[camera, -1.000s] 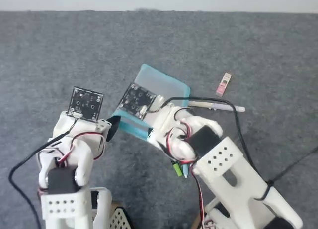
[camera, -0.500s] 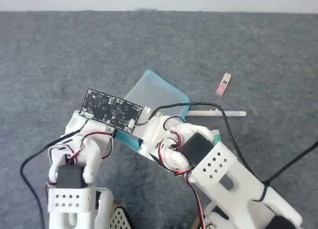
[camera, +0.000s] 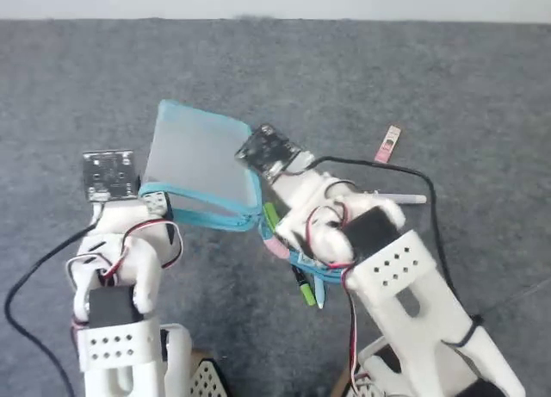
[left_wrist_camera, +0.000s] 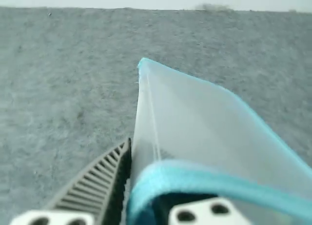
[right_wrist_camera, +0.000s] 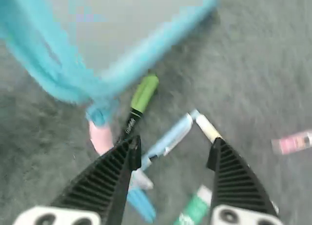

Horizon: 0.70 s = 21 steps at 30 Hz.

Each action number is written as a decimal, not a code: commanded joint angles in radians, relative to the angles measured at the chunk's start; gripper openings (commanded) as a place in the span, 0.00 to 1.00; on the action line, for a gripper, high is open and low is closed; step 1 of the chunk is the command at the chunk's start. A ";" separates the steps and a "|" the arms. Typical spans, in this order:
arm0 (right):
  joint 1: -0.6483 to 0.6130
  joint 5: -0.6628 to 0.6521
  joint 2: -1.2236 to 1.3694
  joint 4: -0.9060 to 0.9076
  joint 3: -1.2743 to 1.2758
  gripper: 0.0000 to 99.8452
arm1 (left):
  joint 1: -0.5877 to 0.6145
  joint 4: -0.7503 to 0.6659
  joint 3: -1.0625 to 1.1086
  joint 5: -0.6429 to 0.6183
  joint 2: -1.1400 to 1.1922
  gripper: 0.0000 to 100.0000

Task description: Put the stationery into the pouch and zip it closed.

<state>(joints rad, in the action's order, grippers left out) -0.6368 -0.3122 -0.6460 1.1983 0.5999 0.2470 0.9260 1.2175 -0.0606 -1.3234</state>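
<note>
Currently the left gripper (left_wrist_camera: 146, 195) is clamping the teal zipper edge of the pouch (left_wrist_camera: 195, 117), its ribbed finger pressing against the translucent wall. In the high view the pouch (camera: 200, 160) is held out above the grey mat (camera: 86, 78) ahead of the left arm (camera: 116, 268), with its teal-trimmed mouth turned toward both arms. I cannot tell whether its far corner is touching the mat.

The right gripper (right_wrist_camera: 175, 144) is hanging with its jaws spread wide and is gripping nothing, just beside the pouch's mouth corner. Below it a loose cluster of stationery is lying on the mat outside the pouch: a green marker (right_wrist_camera: 139, 103) pointing at the zipper edge, a blue pen (right_wrist_camera: 168, 137) just beside it, and a pink rounded piece (right_wrist_camera: 100, 137) touching the teal trim. From above, the green marker (camera: 272, 218) and blue pen (camera: 315, 287) are showing partly under the right arm (camera: 387, 259). A white pen (camera: 411, 197) is lying beyond that arm, and a small pink stick (camera: 389, 145) is sitting well apart from the pouch.
</note>
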 commanded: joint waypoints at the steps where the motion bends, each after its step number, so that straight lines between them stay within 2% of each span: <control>1: 0.104 0.018 -0.031 0.067 0.017 0.23 | 0.017 -0.038 -0.008 -0.048 0.008 0.01; 6: 0.251 0.068 -0.031 0.045 0.167 0.23 | 0.017 -0.038 -0.001 -0.044 0.008 0.01; 13: 0.424 0.052 -0.031 -0.002 0.310 0.23 | 0.017 -0.038 0.002 -0.043 0.008 0.01; 18: 0.499 -0.077 -0.031 0.093 0.331 0.23 | 0.017 -0.038 0.002 -0.043 0.008 0.01; 21: 0.513 -0.112 -0.030 0.090 0.361 0.23 | 0.017 -0.038 0.002 -0.043 0.008 0.01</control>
<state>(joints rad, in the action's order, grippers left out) -0.1488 -0.3644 -0.6460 1.2735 0.9406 0.2593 0.9260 1.2344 -0.0882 -1.3234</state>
